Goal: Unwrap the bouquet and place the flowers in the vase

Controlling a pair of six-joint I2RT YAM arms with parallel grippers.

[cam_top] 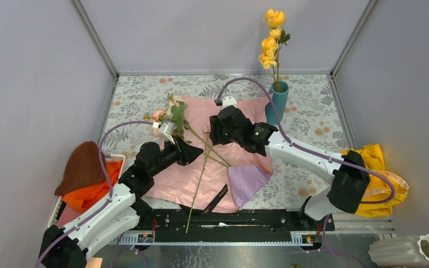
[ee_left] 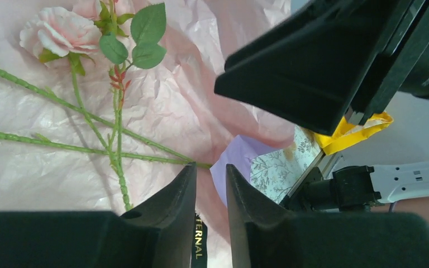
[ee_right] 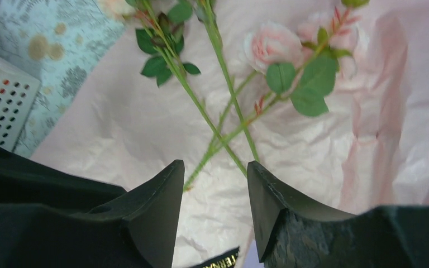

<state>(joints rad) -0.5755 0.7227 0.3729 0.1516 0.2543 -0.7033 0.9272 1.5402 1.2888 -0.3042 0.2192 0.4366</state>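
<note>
In the top view, the teal vase [cam_top: 279, 101] stood upright at the far right of the patterned surface [cam_top: 313, 120], with yellow roses [cam_top: 271, 39] already in it. The wrapping lay open in the middle: pink paper [cam_top: 173, 181] spread flat, lilac paper [cam_top: 248, 181] over its near right corner, a black ribbon [cam_top: 218, 198] lying on top. The other flowers [cam_top: 170, 114] lay on the pink paper, their stems crossing, and one long stem reached past the near edge. The left pincer [cam_top: 192, 151] and right pincer [cam_top: 215, 131] hovered close together above those stems. A basket [cam_top: 114, 162] of cloths sat at the left, and a yellow cloth [cam_top: 377, 167] at the right.

In the left wrist view, the left pincer [ee_left: 210, 167] stood slightly apart, clamped on nothing; beneath it lay the ribbon [ee_left: 198, 243], crossed stems [ee_left: 89, 148] and a pink rose [ee_left: 58, 33].

In the right wrist view, the right pincer [ee_right: 215, 164] stood wider apart, empty, just above where the stems [ee_right: 223, 125] crossed on the pink paper [ee_right: 117, 128].
</note>
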